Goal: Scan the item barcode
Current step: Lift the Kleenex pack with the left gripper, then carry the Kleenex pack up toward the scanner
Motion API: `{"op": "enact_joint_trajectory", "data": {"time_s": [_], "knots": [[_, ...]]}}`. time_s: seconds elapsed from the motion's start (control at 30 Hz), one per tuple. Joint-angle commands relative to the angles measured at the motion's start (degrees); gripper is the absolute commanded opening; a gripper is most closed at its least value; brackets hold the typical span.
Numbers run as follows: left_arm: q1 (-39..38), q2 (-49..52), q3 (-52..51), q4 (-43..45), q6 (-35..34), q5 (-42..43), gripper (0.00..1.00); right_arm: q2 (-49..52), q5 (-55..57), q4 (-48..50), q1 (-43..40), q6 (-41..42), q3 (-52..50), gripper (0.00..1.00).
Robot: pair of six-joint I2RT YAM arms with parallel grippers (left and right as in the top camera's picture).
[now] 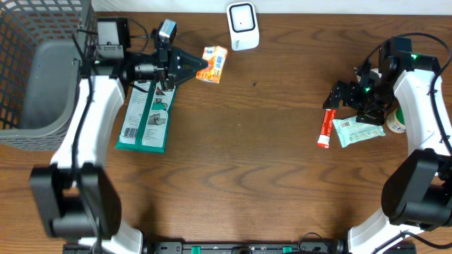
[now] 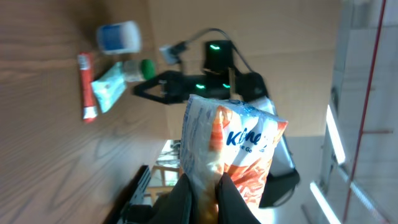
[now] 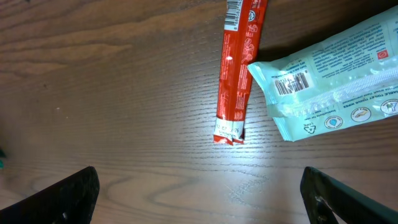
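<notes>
Overhead layout. Basket [image 1: 42,85] at the left edge of the table [image 1: 240,169]; two flat packs [image 1: 145,116] just right of it. Snack packet [image 1: 214,63] between the packs and the scanner [image 1: 242,26], which sits at the far edge. At right, stick sachet [image 1: 325,127] touching wipes pack [image 1: 359,132].

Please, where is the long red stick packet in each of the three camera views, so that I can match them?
Overhead: the red stick packet lies right of centre, nearly vertical in the picture.
Left wrist: small, upper left, beyond the orange snack bag.
Right wrist: top centre, running down from the top edge.
Shared landmark: the pale green wipes pack, right beside it in all three.
</notes>
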Motion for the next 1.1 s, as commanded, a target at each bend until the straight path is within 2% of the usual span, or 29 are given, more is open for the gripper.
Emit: {"op": "enact_joint_trajectory", "data": {"time_s": [0.0,0.17,0.3,0.4,0.47,0.53,0.67,0.73,0.8,0.9,0.97,1.07], "knots": [[0.07,-6.82,0.39,3.61,-7.93,2.58,0.07,-0.44,0.31,-0.02,0.24,-1.18,-0.09,0.99],[0.11,-10.78,0.39,9.16,-14.08,2.56,0.07,-0.44,0.31,-0.04,0.24,-1.18,-0.09,0.99],[0.11,-11.10,0.39,9.27,-14.67,2.43,0.07,-0.44,0.31,-0.04,0.24,-1.18,-0.11,0.99],[0.09,-10.91,0.39,15.04,-12.39,-1.25,0.07,-0.44,0.31,0.07,0.24,-1.18,-0.11,0.99],[-0.42,-10.91,0.39,15.82,-7.80,-9.33,0.07,-0.44,0.31,0.39,0.24,-1.18,-0.11,0.99],[-1.70,-10.88,0.39,14.21,-4.68,-20.94,0.07,-0.44,0.28,0.70,0.24,-1.16,-0.09,0.99],[-7.28,-10.64,0.39,7.89,3.43,-53.13,0.07,-0.44,0.31,0.85,0.24,-1.18,-0.11,0.99],[-11.21,-9.92,0.57,8.07,7.50,-64.39,0.07,-0.44,0.31,0.87,0.24,-1.18,-0.09,0.99],[-14.97,-8.63,2.58,7.45,12.07,-71.78,0.07,-0.44,0.31,0.85,0.24,-1.18,-0.09,0.99],[-19.54,-5.25,10.16,1.25,16.94,-82.55,0.07,-0.44,0.31,0.85,0.24,-1.18,-0.11,0.99],[-22.29,-0.66,19.06,-5.03,21.16,-88.83,0.07,-0.44,0.31,0.85,0.24,-1.18,-0.09,0.99],[-24.44,7.85,33.83,-13.25,25.68,-93.07,0.06,-0.44,0.31,0.85,0.24,-1.18,-0.09,0.99]]}}
